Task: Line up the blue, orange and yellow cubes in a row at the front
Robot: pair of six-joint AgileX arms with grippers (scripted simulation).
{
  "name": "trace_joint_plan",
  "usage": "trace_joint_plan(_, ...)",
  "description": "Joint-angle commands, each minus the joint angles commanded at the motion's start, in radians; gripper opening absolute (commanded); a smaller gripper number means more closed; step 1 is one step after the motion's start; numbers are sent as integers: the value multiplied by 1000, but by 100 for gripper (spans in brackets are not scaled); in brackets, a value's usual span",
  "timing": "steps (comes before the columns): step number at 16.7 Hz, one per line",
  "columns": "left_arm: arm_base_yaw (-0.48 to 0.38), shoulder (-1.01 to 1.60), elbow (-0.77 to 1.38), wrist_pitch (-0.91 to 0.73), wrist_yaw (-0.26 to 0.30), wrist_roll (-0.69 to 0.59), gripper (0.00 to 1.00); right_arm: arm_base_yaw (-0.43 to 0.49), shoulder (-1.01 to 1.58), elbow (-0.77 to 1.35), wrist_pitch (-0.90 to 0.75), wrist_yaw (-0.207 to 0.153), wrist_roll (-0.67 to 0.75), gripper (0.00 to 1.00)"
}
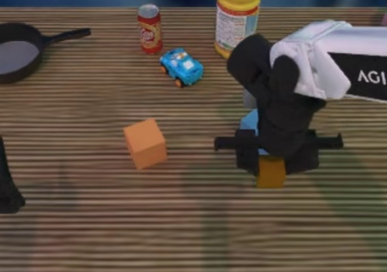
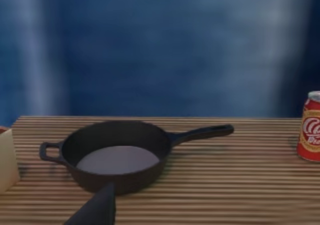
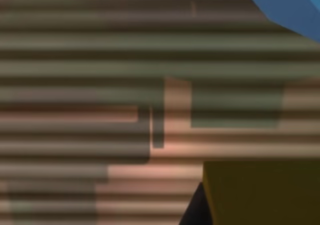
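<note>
The small mustard-yellow cube is held right of centre just above the slatted table, its edges roughly square to the table's sides, and being a cube it shows no long axis. The right gripper hangs directly over it; the yellow cube pokes out from under the gripper's near side, and in the right wrist view it lies close against a dark finger, pinched between the jaws. The light-blue cube lies just beyond, mostly hidden by the arm. The orange cube rests left of centre, well apart, turned slightly so one corner points toward the near edge. The left gripper is parked at the left edge. Along the far side stand a black pan, a red can, a toy car and a yellow bottle.
</note>
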Motion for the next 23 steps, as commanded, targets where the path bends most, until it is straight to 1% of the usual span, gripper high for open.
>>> trace_joint_plan(3, 0, 0, 0, 0, 0, 0, 100, 4, 31, -59, 82, 1, 2, 0)
trace_joint_plan(7, 0, 0, 0, 0, 0, 0, 100, 5, 34, -65, 88, 1, 2, 0)
trace_joint_plan(20, 0, 0, 0, 0, 0, 0, 100, 5, 34, -65, 88, 1, 2, 98)
trace_joint_plan(21, 0, 0, 0, 0, 0, 0, 100, 5, 34, -65, 88, 1, 2, 100)
trace_joint_plan(23, 0, 0, 0, 0, 0, 0, 100, 5, 34, -65, 88, 1, 2, 100)
